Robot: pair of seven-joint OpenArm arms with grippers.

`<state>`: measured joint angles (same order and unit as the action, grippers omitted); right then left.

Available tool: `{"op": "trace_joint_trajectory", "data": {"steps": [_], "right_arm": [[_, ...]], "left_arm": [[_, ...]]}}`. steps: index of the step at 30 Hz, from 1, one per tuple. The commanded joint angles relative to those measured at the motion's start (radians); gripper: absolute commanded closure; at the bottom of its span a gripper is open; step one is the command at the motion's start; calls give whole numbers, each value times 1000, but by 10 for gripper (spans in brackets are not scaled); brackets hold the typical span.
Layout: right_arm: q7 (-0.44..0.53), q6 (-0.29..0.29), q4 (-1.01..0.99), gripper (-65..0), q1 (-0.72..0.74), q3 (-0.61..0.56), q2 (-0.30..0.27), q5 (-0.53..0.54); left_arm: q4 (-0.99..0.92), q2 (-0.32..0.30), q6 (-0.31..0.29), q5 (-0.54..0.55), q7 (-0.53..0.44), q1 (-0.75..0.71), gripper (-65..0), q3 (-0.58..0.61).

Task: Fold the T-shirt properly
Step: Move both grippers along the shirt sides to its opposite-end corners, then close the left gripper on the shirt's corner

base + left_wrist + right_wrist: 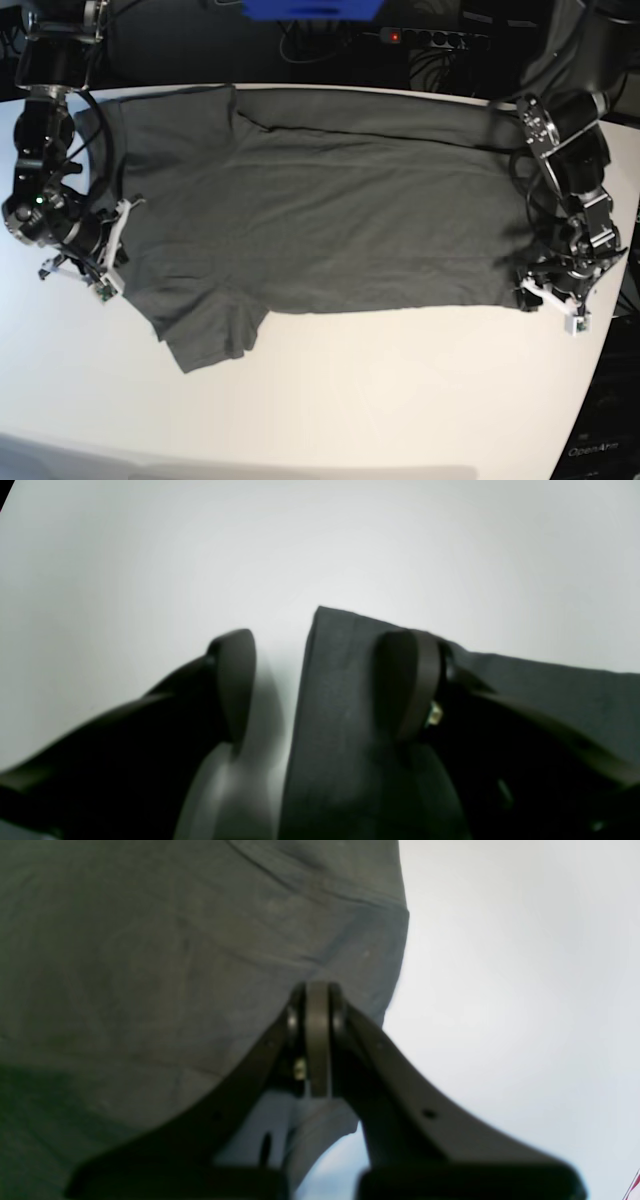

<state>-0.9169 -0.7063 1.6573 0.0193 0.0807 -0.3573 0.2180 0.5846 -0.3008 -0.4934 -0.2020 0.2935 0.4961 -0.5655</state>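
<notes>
Shirt work, early stage: the T-shirt (310, 210) lies spread flat across the white worktop (380, 400), collar end toward the base view's left, hem toward its right, only one sleeve showing, already folded in half lengthwise by the look of it. Right hand (317, 995) is clenched above the shirt's edge near the sleeve; the wrist view shows the two pads pressed together with grey cloth beneath them, though whether they hold any fabric is hard to tell. Left hand (327, 680) is released, jaws wide, straddling the hem corner: one finger over bare worktop, the other over dark cloth, the corner's edge running up between them. Judgement: the step in hand is securing the hem corner. To do it well, the left hand should settle low enough to catch both layers at the corner, close squarely on the edge rather than a thin sliver, then lift so the cloth stays taut and even. Both forearms sit at opposite ends, wrists angled down toward the worktop.
</notes>
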Motion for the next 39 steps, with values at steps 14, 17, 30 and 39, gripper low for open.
{"op": "trace_joint_trajectory", "data": {"steps": [14, 17, 30, 39], "right_arm": [[11, 8, 17, -6, 24, 4, -16, 5], [11, 8, 17, -6, 24, 4, -16, 5], [11, 8, 19, -6, 24, 3, 16, 4], [9, 8, 19, -6, 24, 3, 17, 4]], "left_arm": [[-108, -36, -11, -7, 48, 6, -394, 143], [-127, -44, -11, -6, 49, 6, -394, 175], [-130, -71, -172, -6, 146, 6, -394, 192], [-136, -73, -205, 0, 148, 6, -394, 189]]}}
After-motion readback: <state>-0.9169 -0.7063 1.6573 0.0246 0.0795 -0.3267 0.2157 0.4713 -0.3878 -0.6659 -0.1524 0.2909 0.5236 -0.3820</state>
